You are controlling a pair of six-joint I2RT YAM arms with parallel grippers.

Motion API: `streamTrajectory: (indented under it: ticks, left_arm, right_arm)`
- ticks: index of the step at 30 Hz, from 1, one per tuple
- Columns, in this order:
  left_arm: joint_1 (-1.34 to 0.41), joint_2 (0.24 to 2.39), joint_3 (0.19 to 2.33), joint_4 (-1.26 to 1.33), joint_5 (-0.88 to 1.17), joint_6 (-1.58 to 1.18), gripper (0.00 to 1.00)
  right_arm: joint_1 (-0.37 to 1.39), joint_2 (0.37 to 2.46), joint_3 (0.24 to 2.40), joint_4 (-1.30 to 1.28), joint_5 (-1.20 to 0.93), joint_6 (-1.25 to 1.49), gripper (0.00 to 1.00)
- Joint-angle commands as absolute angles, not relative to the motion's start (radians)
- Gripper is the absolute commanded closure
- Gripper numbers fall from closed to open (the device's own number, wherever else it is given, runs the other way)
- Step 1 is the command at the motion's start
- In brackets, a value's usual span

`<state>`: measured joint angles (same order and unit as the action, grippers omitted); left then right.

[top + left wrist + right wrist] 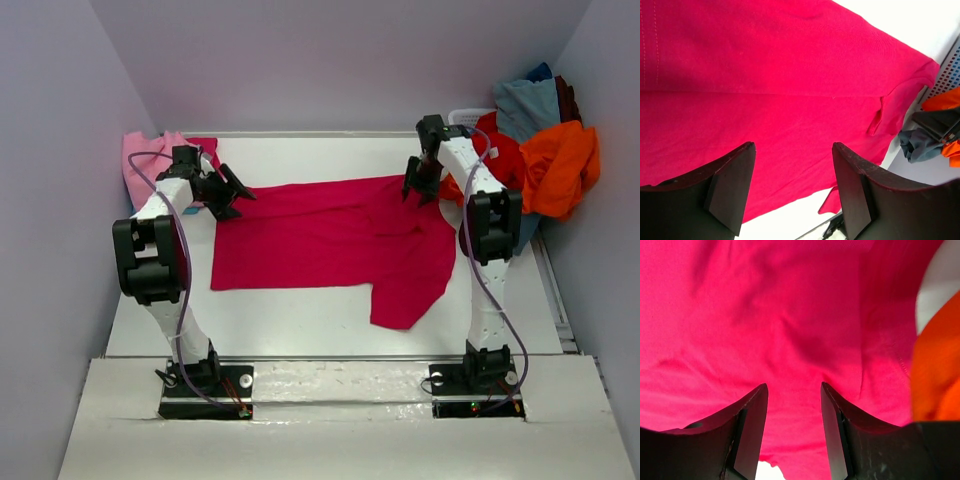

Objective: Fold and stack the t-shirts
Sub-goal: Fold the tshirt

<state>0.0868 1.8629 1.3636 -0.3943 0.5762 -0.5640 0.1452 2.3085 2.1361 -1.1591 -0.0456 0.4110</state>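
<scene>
At the far left corner of the table [300, 320] lies a light pink shirt [148, 152], bunched against the wall. Just right of it, the left gripper [228, 190] hangs over the left edge of the crimson shirt [320, 240]. Its fingers are spread wide with nothing between them. The crimson shirt lies across the middle of the table. It is mostly flat, but its right part is rumpled and one flap trails toward the near side. The right gripper [418, 180] sits at the shirt's far right edge, its fingers about half apart over the cloth and pinching nothing that shows. Further right, a heap of shirts fills the far right corner: red [505, 150], grey-blue [525, 105] and orange [560, 165].

The main risk is a crooked fold. If the two grippers pinch at uneven spots, or catch only one layer of the rumpled right side, the shirt may twist. The orange shirt lies just beside the right gripper, so a careless close could snag it and drag it out of the heap.

No brand, label or writing can be read anywhere.
</scene>
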Motion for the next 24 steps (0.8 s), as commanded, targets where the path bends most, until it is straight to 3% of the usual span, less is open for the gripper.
streamTrajectory:
  ticks: [1, 10, 17, 24]
  left_arm:
    - [0.091, 1.796, 1.371, -0.405, 0.607, -0.534, 0.26]
    - [0.091, 1.801, 1.374, -0.413, 0.623, -0.526, 0.26]
    - [0.091, 1.809, 1.376, -0.408, 0.635, -0.529, 0.26]
    - [0.091, 1.807, 1.368, -0.403, 0.640, -0.526, 0.26]
  right_arm:
    - [0.106, 2.332, 2.290, -1.227, 0.034, 0.448, 0.47]
    - [-0.035, 2.275, 2.263, -1.247, 0.109, 0.488, 0.47]
    - [-0.098, 2.206, 2.250, -1.330, 0.325, 0.531, 0.48]
    - [-0.212, 2.054, 2.093, -1.270, 0.351, 0.561, 0.47]
